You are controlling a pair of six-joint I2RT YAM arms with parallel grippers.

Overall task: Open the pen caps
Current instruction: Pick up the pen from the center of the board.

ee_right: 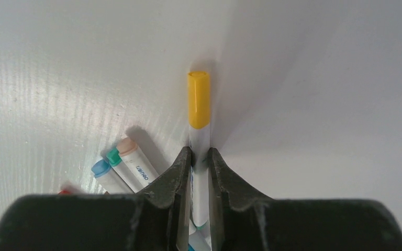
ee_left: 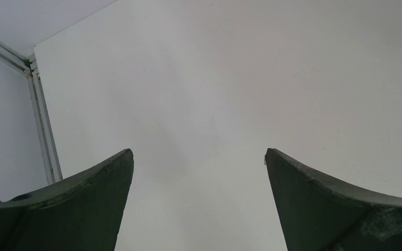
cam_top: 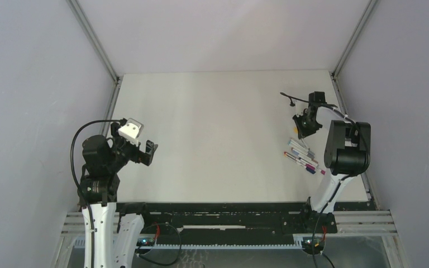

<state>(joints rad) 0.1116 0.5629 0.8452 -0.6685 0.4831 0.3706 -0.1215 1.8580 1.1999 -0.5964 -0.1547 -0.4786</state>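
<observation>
Right pincer (ee_right: 200, 157) clamped on the white barrel of a yellow-capped pen (ee_right: 199, 172) just beyond the pile of pens (cam_top: 303, 157) on the desk (cam_top: 212, 134); left pincer (ee_left: 199, 178) gaping and empty.

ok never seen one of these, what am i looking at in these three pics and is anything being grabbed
Two robot arms are bolted to the near edge of a white table. One picture looks down from above; the other two come from cameras on each arm's wrist. The left gripper is open over bare table, holding nothing. The right gripper is closed on the white barrel of a pen with a yellow cap, cap on. Beside it lie more capped pens in a small bunch; the right wrist view shows peach, green and blue caps.
</observation>
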